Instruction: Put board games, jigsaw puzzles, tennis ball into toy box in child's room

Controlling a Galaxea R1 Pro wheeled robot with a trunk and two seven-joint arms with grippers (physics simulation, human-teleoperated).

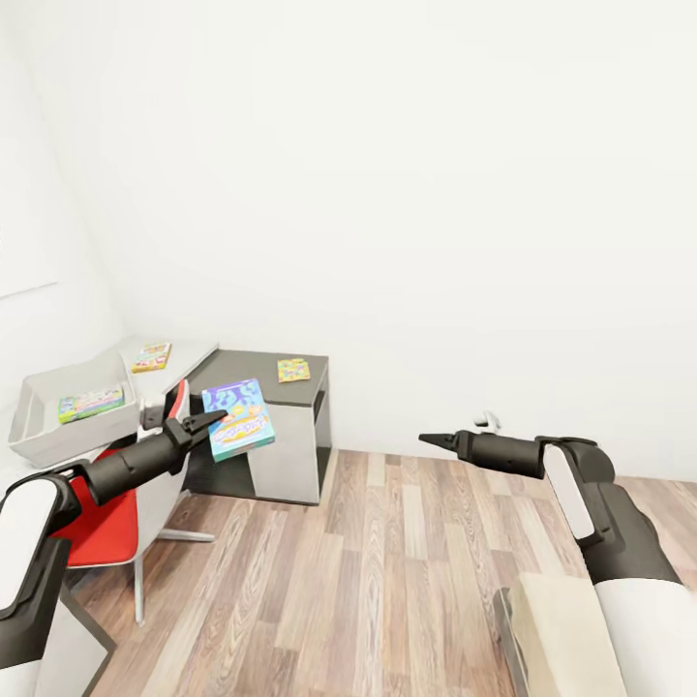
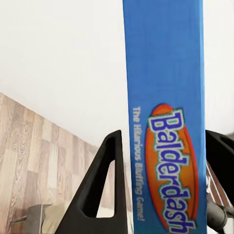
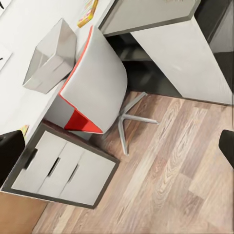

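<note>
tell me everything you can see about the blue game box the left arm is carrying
The blue game box is a flat rectangular carton, apparently cardboard, printed "Balderdash" in purple-blue on an orange oval, with "The Hilarious Bluffing Game!" beside it and a green edge. The left claw grips one side, a dark finger on either face. It hangs tilted in the air in front of the dark grey desk, touching nothing else.

Head view overlooks table (image 1: pixel 290 392); right wrist faces it closer
</note>
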